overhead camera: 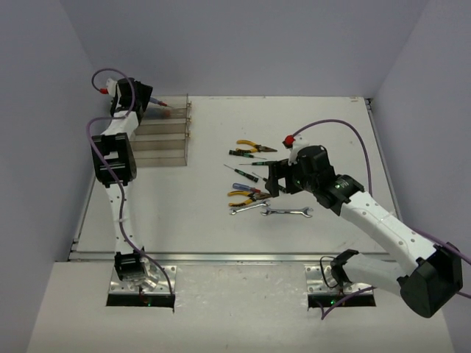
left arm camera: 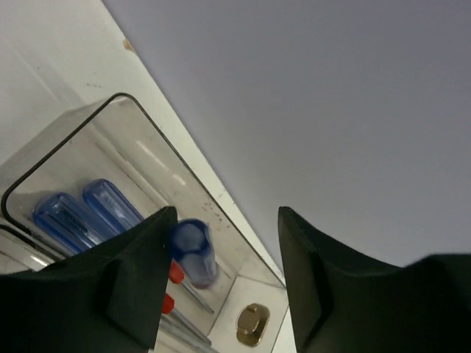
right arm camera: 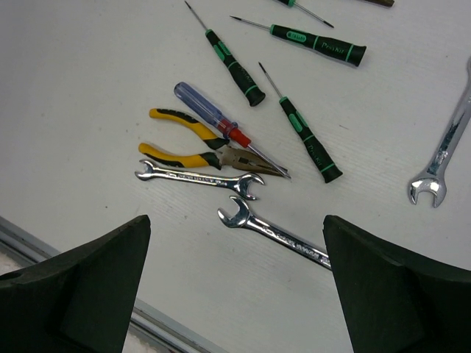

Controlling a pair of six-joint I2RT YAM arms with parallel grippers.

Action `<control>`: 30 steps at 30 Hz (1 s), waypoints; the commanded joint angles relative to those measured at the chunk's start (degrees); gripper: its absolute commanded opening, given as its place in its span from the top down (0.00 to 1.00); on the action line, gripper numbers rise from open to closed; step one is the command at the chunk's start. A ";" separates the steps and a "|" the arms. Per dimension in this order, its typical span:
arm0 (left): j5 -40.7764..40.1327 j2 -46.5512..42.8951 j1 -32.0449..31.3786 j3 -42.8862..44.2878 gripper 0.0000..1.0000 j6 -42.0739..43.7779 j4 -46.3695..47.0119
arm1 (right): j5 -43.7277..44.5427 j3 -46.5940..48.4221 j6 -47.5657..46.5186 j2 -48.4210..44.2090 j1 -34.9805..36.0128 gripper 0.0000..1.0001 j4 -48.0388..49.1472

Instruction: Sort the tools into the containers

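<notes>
My left gripper [overhead camera: 149, 100] hangs open over the farthest of the clear bins [overhead camera: 165, 136] at the table's far left. In the left wrist view, my left gripper [left arm camera: 227, 213] shows that bin [left arm camera: 73, 132] holding three blue-handled screwdrivers [left arm camera: 110, 206]. One of these [left arm camera: 193, 250] lies beside my left finger and is not gripped. My right gripper [overhead camera: 274, 182] is open and empty above the loose tools. In the right wrist view, my right gripper [right arm camera: 235, 220] hovers over two silver wrenches [right arm camera: 199, 178] [right arm camera: 276, 232], yellow pliers [right arm camera: 188, 143], a blue screwdriver [right arm camera: 202, 107] and black-green screwdrivers [right arm camera: 305, 140].
A third wrench [right arm camera: 441, 158] lies at the right. A second pair of yellow pliers [overhead camera: 254, 148] lies farther back on the table. A brass clasp [left arm camera: 252, 323] sits on the end wall of the farthest bin. The left wall stands close beside the bins.
</notes>
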 commanded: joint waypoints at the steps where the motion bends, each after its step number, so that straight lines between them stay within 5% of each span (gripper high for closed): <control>1: 0.46 -3.36 -0.77 -1.50 0.28 -1.64 3.08 | -0.61 1.07 -0.97 0.43 0.15 0.01 2.14; 4: 0.20 -6.89 -0.79 -4.05 0.00 -1.71 2.72 | -0.10 1.16 -1.76 1.15 0.16 0.01 2.37; 6: -1.53 -9.21 -0.90 -3.39 0.00 -1.14 -0.51 | 0.39 1.59 -2.66 2.46 0.16 0.01 2.40; 9: -7.92 -11.58 -1.27 7.64 0.00 2.12 -18.54 | -3.34 4.95 -6.42 8.11 0.13 0.01 -0.07; 12: -10.18 -16.42 -1.04 7.56 0.00 2.32 -27.47 | -6.44 7.86 -8.62 13.80 0.16 0.01 -0.42; 18: -0.64 -41.98 -1.87 -26.65 0.00 3.91 -20.11 | -9.82 17.60 -19.05 28.51 1.25 0.51 -0.89; 24: 4.96 -65.78 -6.64 -54.70 0.00 7.07 -10.36 | -7.37 28.02 -25.12 41.94 3.25 0.62 -4.86; 30: 7.34 -71.42 -10.57 -59.25 0.00 13.03 -12.85 | -5.64 30.54 -26.93 47.60 5.46 0.62 -5.10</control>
